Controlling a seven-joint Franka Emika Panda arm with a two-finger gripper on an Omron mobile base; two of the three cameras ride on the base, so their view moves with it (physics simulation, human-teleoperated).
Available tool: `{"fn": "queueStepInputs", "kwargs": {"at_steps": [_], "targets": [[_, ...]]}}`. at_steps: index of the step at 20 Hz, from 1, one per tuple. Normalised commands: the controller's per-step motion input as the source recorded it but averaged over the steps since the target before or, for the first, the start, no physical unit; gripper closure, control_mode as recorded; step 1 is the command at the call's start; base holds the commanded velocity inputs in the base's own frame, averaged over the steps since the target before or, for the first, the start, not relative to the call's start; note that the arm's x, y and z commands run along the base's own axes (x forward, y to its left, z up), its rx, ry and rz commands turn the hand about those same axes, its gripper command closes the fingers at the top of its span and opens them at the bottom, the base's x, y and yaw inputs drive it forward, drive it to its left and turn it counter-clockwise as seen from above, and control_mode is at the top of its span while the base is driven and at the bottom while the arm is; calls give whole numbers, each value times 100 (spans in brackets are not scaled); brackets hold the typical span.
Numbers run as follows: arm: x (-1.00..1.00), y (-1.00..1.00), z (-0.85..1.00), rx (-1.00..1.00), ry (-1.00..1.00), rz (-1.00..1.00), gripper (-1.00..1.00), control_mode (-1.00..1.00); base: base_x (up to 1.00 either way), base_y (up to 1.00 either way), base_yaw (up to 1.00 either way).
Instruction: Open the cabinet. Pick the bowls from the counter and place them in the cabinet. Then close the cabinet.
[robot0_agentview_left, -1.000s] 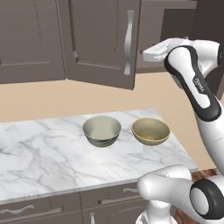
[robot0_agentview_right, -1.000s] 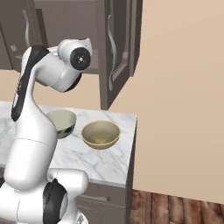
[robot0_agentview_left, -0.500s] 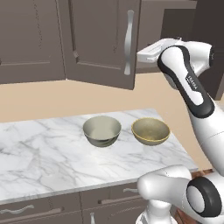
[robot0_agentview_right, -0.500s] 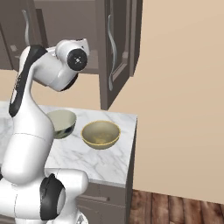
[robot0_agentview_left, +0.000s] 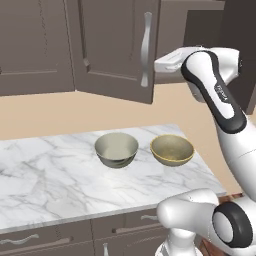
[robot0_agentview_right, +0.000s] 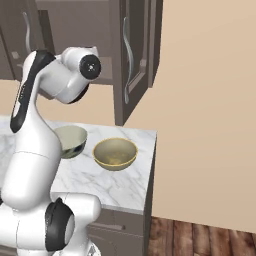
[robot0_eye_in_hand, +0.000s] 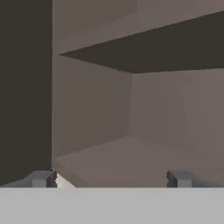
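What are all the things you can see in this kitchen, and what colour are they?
cabinet: one, dark brown, on the wall above the counter, both doors open, silver bar handles.
shelf: one, brown, inside the cabinet, nothing on it.
grey-cream bowl: one, pale grey-cream, on the counter, left of the yellow one.
mustard-yellow bowl: one, mustard yellow, on the counter near its right end.
counter: one, white marble with grey veins.
drawers: dark brown, under the counter.
floor: brown wood, beside the counter.
fingers: two, dark grey, wide apart, holding nothing, facing into the cabinet.

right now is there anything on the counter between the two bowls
No. In the left base view, bare marble counter separates the grey-cream bowl from the mustard-yellow bowl; they stand apart.
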Motion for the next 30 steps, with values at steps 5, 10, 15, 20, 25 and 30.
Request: {"fn": "queueStepInputs", "kwargs": {"at_steps": [5,10,15,20,25,30], "targets": [[-10,100,-98,-2,3,17,-100,-100,0,0,0],[-15,100,-100,-3,-9,1,-100,-100,0,0,0],[-1,100,-77,0,-19,0,-100,-100,0,0,0],[0,100,-58,0,-20,0,-100,-100,0,0,0],[2,100,-61,0,-14,0,-100,-100,0,0,0],[26,100,-64,0,-2,0,-100,-100,0,0,0]]}}
